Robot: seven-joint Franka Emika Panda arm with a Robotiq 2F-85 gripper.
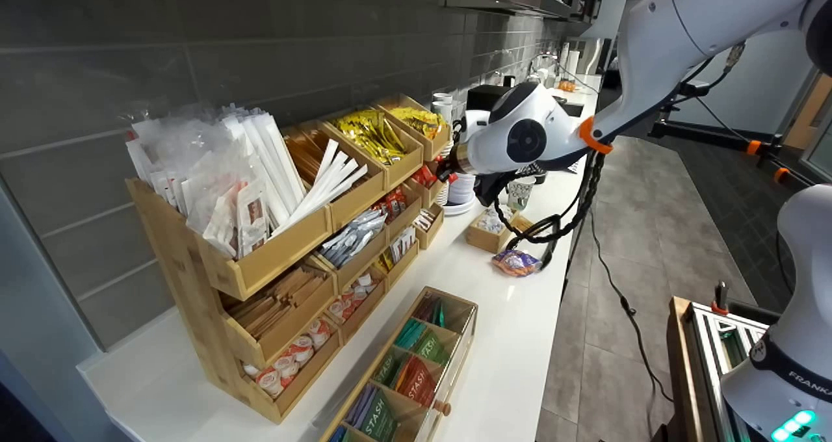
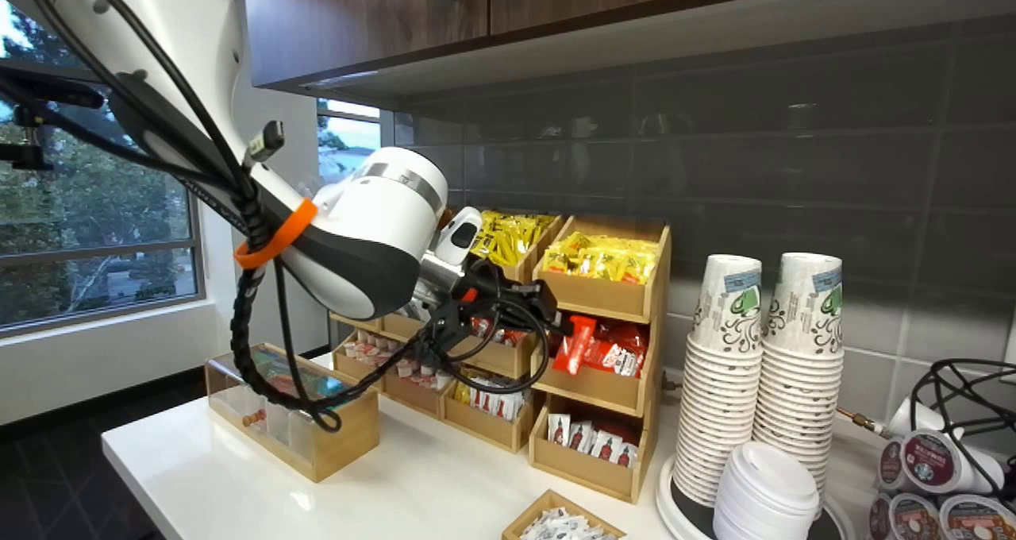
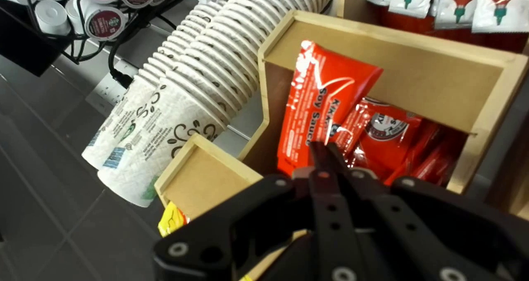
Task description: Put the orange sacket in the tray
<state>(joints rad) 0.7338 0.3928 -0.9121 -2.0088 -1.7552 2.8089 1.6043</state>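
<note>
The orange-red soy sauce sachet (image 3: 314,99) stands tilted at the wall-side end of a wooden tray (image 3: 413,72) in the wrist view. Several darker red sachets (image 3: 384,144) lie beside it. My gripper (image 3: 324,146) has its fingertips together at the sachet's lower middle, and a bright crease runs up from between them, so it looks shut on the sachet. In an exterior view the sachet (image 2: 576,345) pokes up at the left side of the middle tray (image 2: 591,387), with the gripper (image 2: 560,325) touching its side. The arm mostly hides the tray (image 1: 424,194) in another exterior view.
Trays of yellow packets (image 2: 599,258) sit just above, and one of white sachets (image 2: 591,442) below. Stacked paper cups (image 2: 726,365) stand close beside the rack. A tea box (image 1: 416,364), a small wooden box (image 1: 486,239) and a purple-orange bag (image 1: 517,262) are on the counter.
</note>
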